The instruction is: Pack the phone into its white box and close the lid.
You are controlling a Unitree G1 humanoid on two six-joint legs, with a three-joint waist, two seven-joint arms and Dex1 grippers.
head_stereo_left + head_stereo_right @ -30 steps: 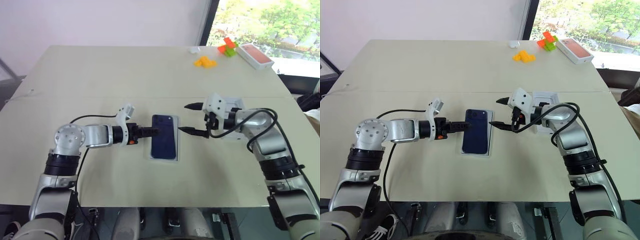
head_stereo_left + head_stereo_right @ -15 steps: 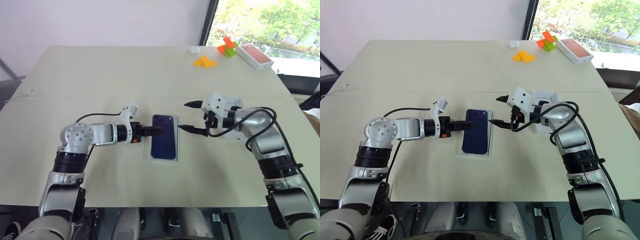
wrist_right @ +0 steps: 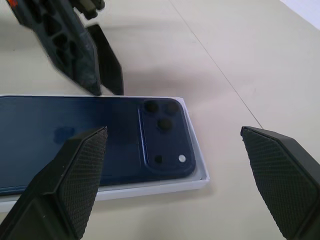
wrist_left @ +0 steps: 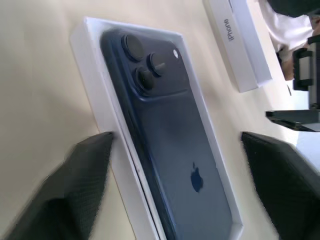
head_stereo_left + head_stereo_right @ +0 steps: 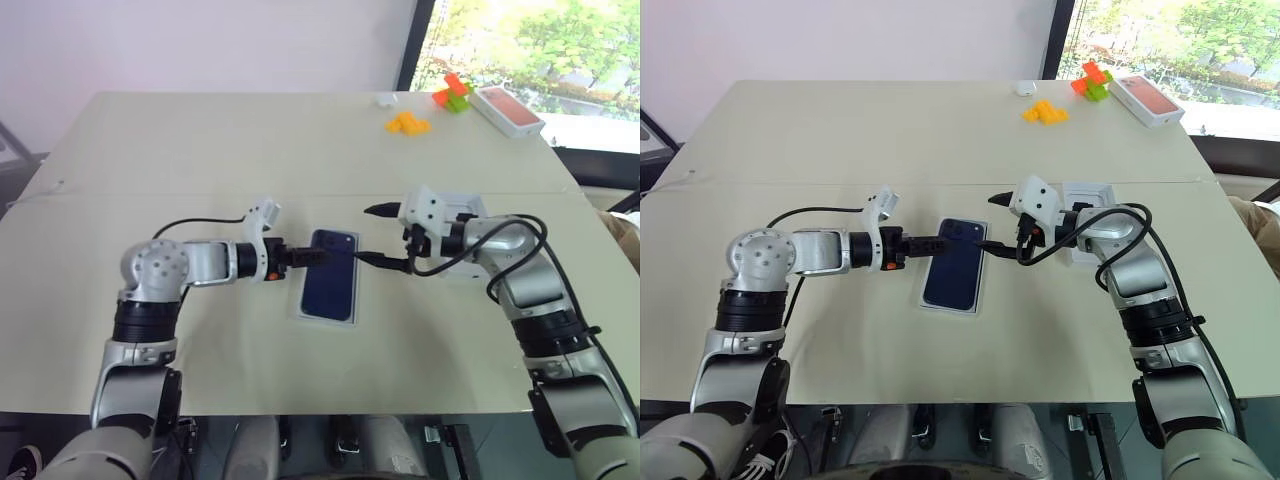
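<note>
Head view: you've got the phone (image 5: 331, 287) lying in the white box (image 5: 299, 309), table (image 5: 200, 150) centre; left gripper (image 5: 318, 256) at its 10 o'clock, right gripper (image 5: 378, 237) at 2.
L wrist: fingers (image 4: 75, 195) spread wide astride the box, holding nothing.
R wrist: fingers (image 3: 70, 180) fully apart, empty; phone between.

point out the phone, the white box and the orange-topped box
phone (image 5: 331, 275), left eye view, middle of its back.
white box (image 4: 97, 105), left wrist view, bare rim beside the camera bump.
orange-topped box (image 5: 508, 110), left eye view, top face.
</note>
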